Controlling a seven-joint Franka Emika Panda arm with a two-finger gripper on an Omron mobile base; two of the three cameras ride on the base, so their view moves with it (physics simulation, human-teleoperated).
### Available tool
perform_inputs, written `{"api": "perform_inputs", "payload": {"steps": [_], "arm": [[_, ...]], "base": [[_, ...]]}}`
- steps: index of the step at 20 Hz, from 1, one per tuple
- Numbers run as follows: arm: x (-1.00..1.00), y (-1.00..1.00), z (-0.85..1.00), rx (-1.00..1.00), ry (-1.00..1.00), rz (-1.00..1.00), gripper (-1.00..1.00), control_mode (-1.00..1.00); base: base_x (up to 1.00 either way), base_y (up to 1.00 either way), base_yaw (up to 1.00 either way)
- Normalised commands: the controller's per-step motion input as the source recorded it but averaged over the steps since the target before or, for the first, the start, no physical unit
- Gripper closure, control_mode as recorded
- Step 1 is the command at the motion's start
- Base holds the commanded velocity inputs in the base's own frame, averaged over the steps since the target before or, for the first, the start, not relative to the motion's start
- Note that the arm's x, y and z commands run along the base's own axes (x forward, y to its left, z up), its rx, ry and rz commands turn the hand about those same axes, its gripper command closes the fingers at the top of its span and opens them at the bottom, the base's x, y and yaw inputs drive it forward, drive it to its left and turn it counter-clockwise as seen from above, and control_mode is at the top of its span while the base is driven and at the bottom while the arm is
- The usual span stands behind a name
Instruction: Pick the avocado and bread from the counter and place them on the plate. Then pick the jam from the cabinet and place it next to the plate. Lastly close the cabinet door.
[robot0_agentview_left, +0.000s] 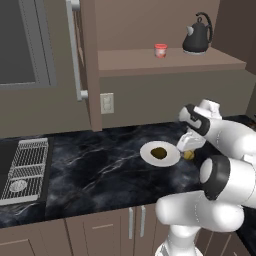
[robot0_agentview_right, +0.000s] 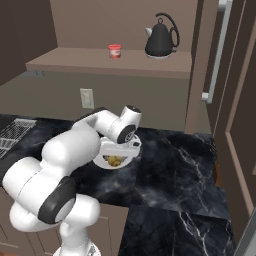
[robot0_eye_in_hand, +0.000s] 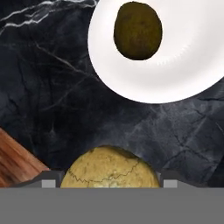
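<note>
We see the avocado (robot0_eye_in_hand: 138, 30) already resting on the plate (robot0_eye_in_hand: 192, 65); just beside the plate, our gripper (robot0_eye_in_hand: 109, 183) pinches the bread (robot0_eye_in_hand: 109, 168), tips straddling it, probably to carry it onto the plate

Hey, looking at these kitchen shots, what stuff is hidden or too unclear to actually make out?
- Gripper grip: in the hand view the bread sits between the fingertips, but the bottom edge cuts off the contact.
- Bread in the left base view: a sliver beside the plate, behind the arm.
- Jam label: too small.
- Plate in the right base view: the arm covers most of it.
- Avocado: whole or halved is unclear.
</note>
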Motion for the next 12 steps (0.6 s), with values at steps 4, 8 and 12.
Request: {"api": "perform_inputs", "payload": {"steps": [4,8,12], "arm": [[0.56,0.03,0.0,0.0,0.0,0.0,1.0,-1.0],[0.43,0.0,0.0,0.0,0.0,0.0,1.0,-1.0],[0.35,0.0,-0.09,0.0,0.0,0.0,1.0,-1.0]], "base": [[0.0,0.0,0.0],[0.0,0.0,0.0],[0.0,0.0,0.0]]}}
